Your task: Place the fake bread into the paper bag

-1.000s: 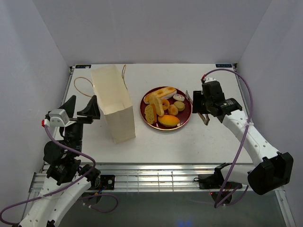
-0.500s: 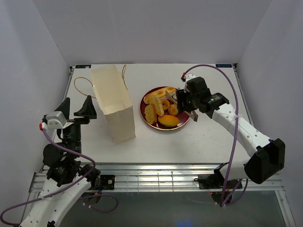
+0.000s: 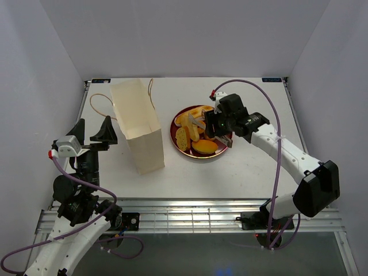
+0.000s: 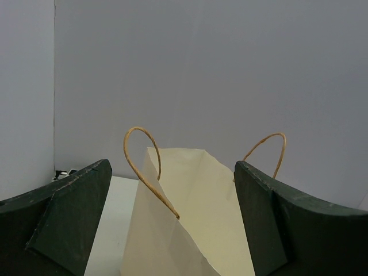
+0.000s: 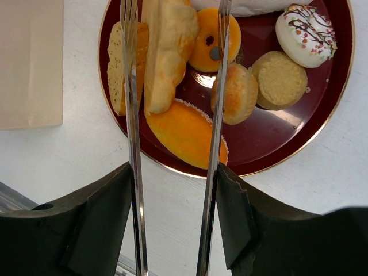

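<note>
The fake bread lies on a dark-red plate [image 3: 174, 137]: a long pale loaf [image 5: 164, 52], an orange oval roll [image 5: 181, 135], a slice [image 5: 118, 69], an orange donut [image 5: 207, 40], round rolls [image 5: 280, 79] and a white iced donut [image 5: 306, 30]. My right gripper [image 5: 172, 178] hovers over the plate [image 5: 322, 109], shut on metal tongs [image 5: 131, 115]. The tongs' two blades straddle the long loaf and the orange donut; their tips run out of view. The paper bag [image 3: 141, 123] stands upright left of the plate. My left gripper [image 4: 172, 167] is open, facing the bag [image 4: 190, 218] and apart from it.
The bag's brown cord handles [image 3: 100, 106] stand up in loops from its rim. White walls close in the table on three sides. A metal rail frame [image 3: 190, 215] runs along the near edge.
My right arm has swung left with the tongs, from beside the plate's right rim to above the bread. The left arm shifted only slightly.
</note>
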`<state>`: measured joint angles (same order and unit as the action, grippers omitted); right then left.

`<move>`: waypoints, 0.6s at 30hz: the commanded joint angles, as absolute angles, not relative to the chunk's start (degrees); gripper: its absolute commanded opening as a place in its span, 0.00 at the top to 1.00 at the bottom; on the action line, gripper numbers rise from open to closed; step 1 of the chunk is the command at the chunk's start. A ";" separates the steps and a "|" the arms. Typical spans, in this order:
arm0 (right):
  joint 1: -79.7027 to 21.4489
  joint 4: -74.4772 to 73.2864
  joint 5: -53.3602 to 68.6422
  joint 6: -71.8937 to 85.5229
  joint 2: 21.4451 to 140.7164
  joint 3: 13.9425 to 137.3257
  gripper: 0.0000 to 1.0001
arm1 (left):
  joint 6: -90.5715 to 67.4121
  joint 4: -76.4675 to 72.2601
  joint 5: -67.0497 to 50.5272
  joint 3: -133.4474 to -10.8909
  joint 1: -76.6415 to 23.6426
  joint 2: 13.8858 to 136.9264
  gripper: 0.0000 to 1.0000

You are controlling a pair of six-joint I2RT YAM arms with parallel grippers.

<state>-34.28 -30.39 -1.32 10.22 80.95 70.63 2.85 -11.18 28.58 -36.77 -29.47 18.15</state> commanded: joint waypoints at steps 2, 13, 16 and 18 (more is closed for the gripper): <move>-35.07 -27.07 1.23 10.37 82.18 72.42 0.38 | 3.52 -11.60 28.83 -36.39 -29.79 18.46 0.02; -35.51 -24.87 -1.65 11.60 85.78 70.66 0.40 | 3.34 -11.60 28.65 -36.39 -29.71 18.11 0.02; -35.51 -24.87 -2.28 11.78 86.39 70.58 0.44 | 3.25 -11.60 28.56 -36.39 -29.71 17.93 0.02; -35.51 -24.79 -2.46 11.87 86.75 70.49 0.48 | 3.25 -11.51 28.56 -36.30 -29.71 17.93 0.02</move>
<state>-35.29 -27.92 -1.13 11.51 86.21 70.43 3.01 -11.20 28.58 -36.75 -29.47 18.15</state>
